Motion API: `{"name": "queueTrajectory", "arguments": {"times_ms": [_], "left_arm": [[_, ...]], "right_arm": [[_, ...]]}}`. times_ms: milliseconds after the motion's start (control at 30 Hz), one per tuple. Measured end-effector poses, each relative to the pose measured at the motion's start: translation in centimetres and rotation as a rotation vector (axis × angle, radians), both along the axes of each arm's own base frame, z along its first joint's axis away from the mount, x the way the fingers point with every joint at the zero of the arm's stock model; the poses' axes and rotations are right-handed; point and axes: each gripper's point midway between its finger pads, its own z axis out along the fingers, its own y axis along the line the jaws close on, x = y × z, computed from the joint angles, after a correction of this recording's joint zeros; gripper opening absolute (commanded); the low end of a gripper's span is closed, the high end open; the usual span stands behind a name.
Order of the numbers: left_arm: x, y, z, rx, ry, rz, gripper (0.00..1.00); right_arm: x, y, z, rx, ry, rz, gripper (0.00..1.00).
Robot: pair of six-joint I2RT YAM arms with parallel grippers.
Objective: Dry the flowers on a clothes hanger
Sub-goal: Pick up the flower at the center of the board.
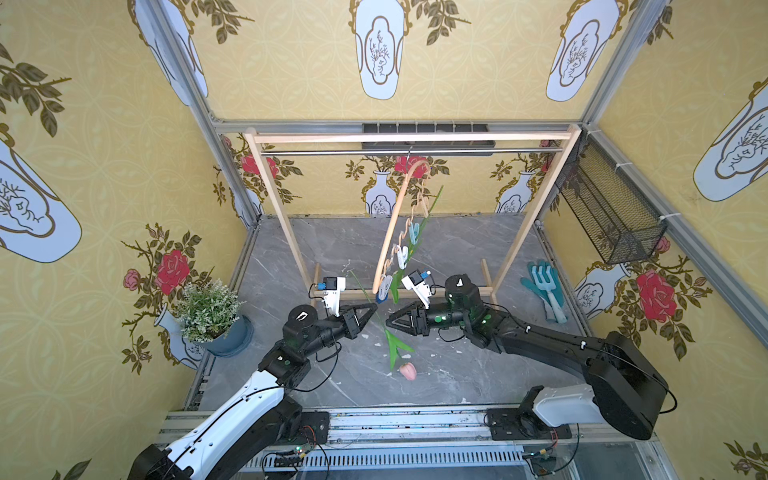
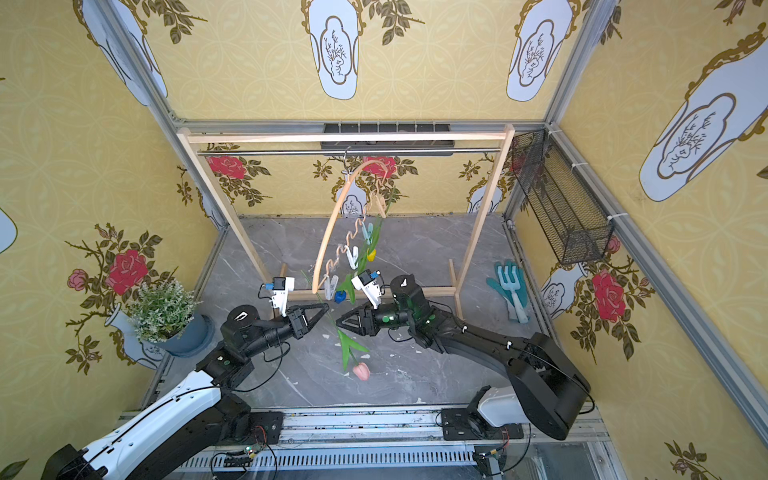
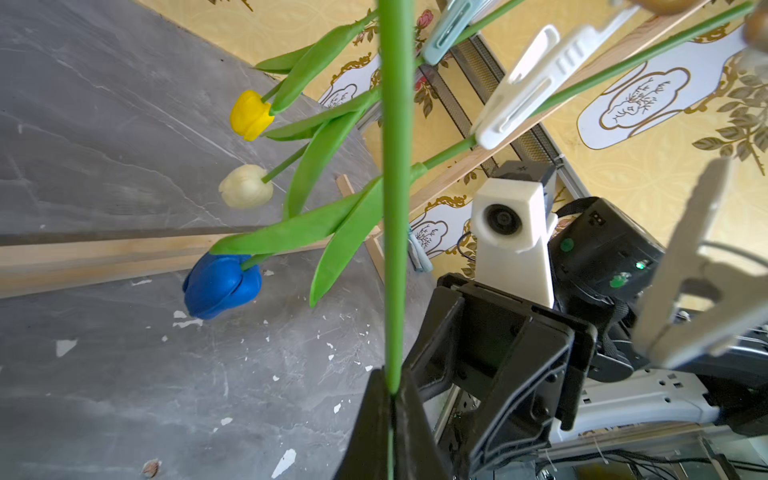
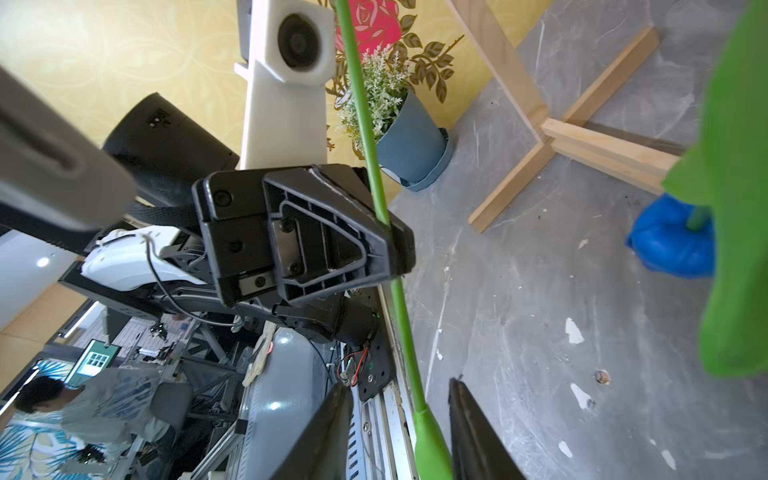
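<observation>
Step in hand, as judged: pinning the last flower. The hanger point(image 1: 392, 224) hangs by its hook from the rail point(image 1: 374, 152) of the rack point(image 1: 284, 220), steeply tilted, with its low end toward the arms. The yellow tulip point(image 3: 249, 114), white tulip point(image 3: 245, 187) and blue tulip point(image 3: 222, 284) are already pinned, heads down. The pink tulip point(image 1: 408, 370) is not. Its head sits low over the tabletop point(image 1: 478, 374), contact not determinable, and its stem point(image 3: 392, 208) slants up between the two arms toward the hanger's low end. Left end effector point(image 3: 392, 390): clenched on that stem. Right end effector point(image 1: 388, 322): released, with jaws standing either side of the stem on the head side of the left grip and not pressing it in the right wrist view. The lowest pin point(image 1: 385, 286) appears empty. Recommendation: close the right on the stem, then open the left to free it for the pin. Bring bare stem, not leaf, into the mouth, and seat it fully before the pin closes. The hanger swings freely on its hook, so approach slowly and squarely. The stem is thin and pliant; a grip nearer the pin would reduce flop. Writing: none legible on flowers, hanger or pins. Each arm's black joint cap carries a white emblem point(image 1: 303, 316), not readable as letters.
</observation>
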Motion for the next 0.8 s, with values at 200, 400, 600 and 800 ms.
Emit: {"name": "queueTrajectory", "arguments": {"times_ms": [200, 400, 600, 800], "left_arm": [[-0.8, -0.4, 1.3, -0.04, -0.044, -0.06, 0.0], [-1.3, -0.6, 2.0, -0.065, -0.06, -0.083, 0.0], [-1.3, -0.6, 2.0, -0.07, -0.054, -0.088, 0.0], [-1.5, -0.6, 2.1, -0.074, -0.054, -0.091, 0.0]], "right_arm": [[-0.4, 0.0, 0.2, 0.009, 0.008, 0.024, 0.36], [-0.6, 0.3, 0.3, 0.009, 0.008, 0.033, 0.34], [-1.1, 0.6, 0.6, 0.015, 0.003, 0.051, 0.3], [-1.4, 0.8, 0.8, 0.018, 0.0, 0.06, 0.22]]}}
